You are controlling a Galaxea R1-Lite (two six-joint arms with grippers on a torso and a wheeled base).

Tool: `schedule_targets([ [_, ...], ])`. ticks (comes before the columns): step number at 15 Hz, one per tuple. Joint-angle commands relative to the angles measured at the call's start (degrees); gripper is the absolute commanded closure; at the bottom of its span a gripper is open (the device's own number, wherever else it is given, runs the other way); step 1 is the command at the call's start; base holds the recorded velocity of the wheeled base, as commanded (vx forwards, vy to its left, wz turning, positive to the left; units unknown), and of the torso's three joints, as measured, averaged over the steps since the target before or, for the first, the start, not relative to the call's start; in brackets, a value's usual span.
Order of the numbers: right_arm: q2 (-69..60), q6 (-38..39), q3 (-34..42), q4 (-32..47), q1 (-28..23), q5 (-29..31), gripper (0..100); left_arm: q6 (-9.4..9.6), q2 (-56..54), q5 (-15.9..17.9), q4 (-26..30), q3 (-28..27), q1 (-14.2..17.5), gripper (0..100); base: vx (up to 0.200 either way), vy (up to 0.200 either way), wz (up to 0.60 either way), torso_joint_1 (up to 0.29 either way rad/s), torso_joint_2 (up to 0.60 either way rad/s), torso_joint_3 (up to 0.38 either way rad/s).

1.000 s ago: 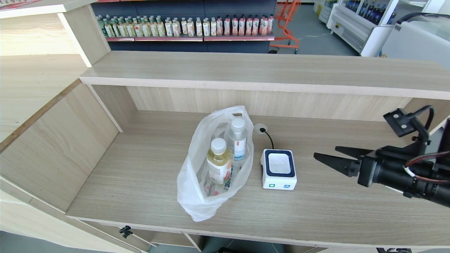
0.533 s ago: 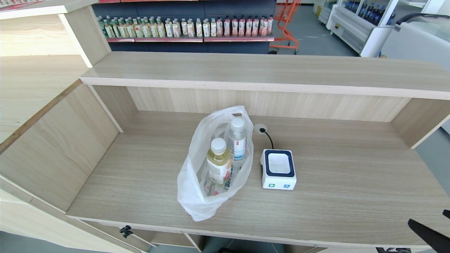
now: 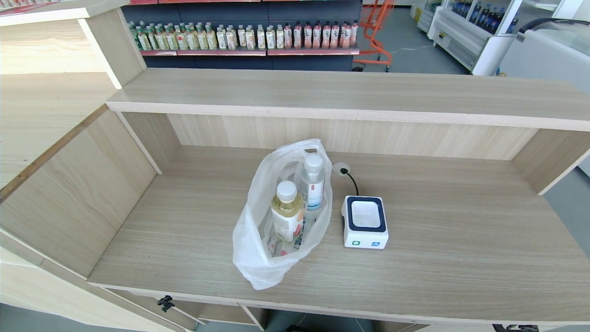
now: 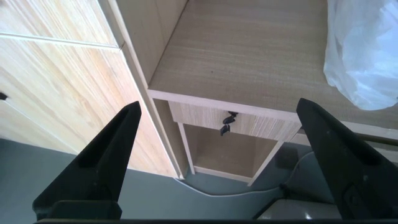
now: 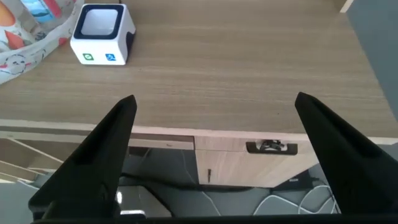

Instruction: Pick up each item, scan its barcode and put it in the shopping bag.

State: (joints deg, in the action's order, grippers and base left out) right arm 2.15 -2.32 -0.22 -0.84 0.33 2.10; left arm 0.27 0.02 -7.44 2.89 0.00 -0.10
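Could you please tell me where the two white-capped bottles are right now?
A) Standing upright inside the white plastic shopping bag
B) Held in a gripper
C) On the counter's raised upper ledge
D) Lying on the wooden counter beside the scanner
A: the yellow-drink bottle and the clear water bottle both stand upright inside the translucent white plastic shopping bag, on the robot's left of the white square barcode scanner.

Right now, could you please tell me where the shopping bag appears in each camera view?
Head view: the shopping bag stands mid-way along the counter, just left of the scanner.
Left wrist view: the bag's white plastic bulges over the counter near its front edge.
Right wrist view: the bag's printed edge lies beside the scanner.
Shared landmark: the counter, which carries the bag in all three views.
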Motion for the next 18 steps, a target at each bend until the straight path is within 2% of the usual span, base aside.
schedule_targets([
  [1, -2.15, 0.03, 0.22, -0.04, -0.15, 0.01, 0, 0.0, 0.06, -0.03, 0.01, 0.0, 0.01, 0, 0.0, 0.0, 0.0, 0.0, 0.0, 0.0],
  [4, -2.15, 3.02, 0.22, -0.04, -0.15, 0.36, 0, 0.0, -0.02, -0.03, 0.01, 0.0, 0.01, 0, 0.0, 0.0, 0.0, 0.0, 0.0, 0.0],
  [5, -2.15, 4.07, 0.22, 0.05, -0.15, 0.72, 100, 0.0, -0.02, -0.03, 0.01, 0.0, 0.01, 0, 0.0, 0.0, 0.0, 0.0, 0.0, 0.0],
  [14, -2.15, 4.25, 0.22, 0.05, -0.24, 0.72, 100, -0.18, 0.06, -0.03, 0.01, 0.0, 0.01, 0, 0.0, 0.0, 0.0, 0.0, 0.0, 0.0],
  [16, -2.15, 4.25, 0.22, -0.04, -0.24, 0.72, 100, 1.31, -0.02, -0.03, 0.01, 0.0, 0.01, 0, 0.0, -0.2, 0.0, 0.007, 0.0, 0.0],
  [18, -2.15, 4.25, 0.22, 0.05, -0.24, 0.72, 100, 1.31, -0.02, -0.03, 0.01, 0.0, 0.01, 0, 0.0, -0.2, 0.0, 0.007, 0.0, 0.002],
])
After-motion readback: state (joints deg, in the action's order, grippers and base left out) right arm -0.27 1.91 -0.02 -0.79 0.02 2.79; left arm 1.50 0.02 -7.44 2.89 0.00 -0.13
